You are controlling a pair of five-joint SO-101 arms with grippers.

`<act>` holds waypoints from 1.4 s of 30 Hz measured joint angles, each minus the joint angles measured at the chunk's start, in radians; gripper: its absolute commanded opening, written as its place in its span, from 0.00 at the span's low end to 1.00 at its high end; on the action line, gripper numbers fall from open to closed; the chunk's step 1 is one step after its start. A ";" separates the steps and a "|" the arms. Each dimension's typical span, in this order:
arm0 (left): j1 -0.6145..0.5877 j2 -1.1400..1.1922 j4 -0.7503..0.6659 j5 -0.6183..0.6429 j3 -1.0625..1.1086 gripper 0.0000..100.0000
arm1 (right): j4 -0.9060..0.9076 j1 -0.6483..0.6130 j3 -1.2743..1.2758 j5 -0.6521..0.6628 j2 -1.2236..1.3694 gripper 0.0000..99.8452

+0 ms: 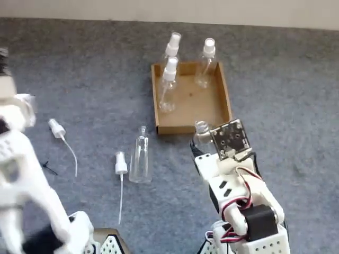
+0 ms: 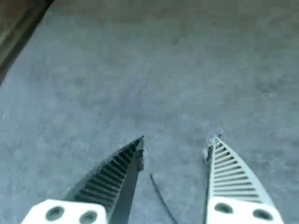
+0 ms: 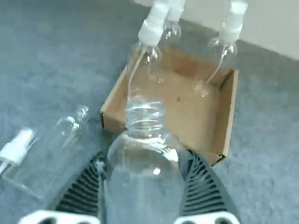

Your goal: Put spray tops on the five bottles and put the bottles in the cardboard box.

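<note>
Clear thin plastic, the uncapped bottle (image 3: 142, 140) looks light, slick and easily squashed, so the right pincer (image 3: 145, 158), clamped round its body at the cardboard box's (image 3: 224, 121) 5 o'clock edge, should squeeze gently, while the left pincer (image 2: 175, 144) gapes empty.

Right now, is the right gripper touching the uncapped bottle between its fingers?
Touching. The right wrist view shows the right gripper around the uncapped bottle, both fingers pressed against its sides.

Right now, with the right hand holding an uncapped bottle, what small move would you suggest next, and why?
Probably move the open left hand to the nearest loose spray top: the right hand grips an uncapped bottle upright by the cardboard box, awaiting a top.
</note>
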 measured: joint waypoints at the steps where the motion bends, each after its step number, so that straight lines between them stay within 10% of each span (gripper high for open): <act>1: -0.023 0.071 0.032 0.000 -0.064 0.21 | 0.012 0.000 0.000 0.005 0.002 0.01; 14: -0.025 0.758 0.408 0.035 -0.560 0.21 | 0.160 0.005 0.025 0.008 0.002 0.01; 25: 0.078 0.804 0.407 0.259 -0.560 0.21 | 0.160 0.005 0.061 0.054 0.015 0.01; 42: 0.094 0.806 0.149 0.275 -0.315 0.13 | 0.160 0.005 0.061 0.054 0.015 0.01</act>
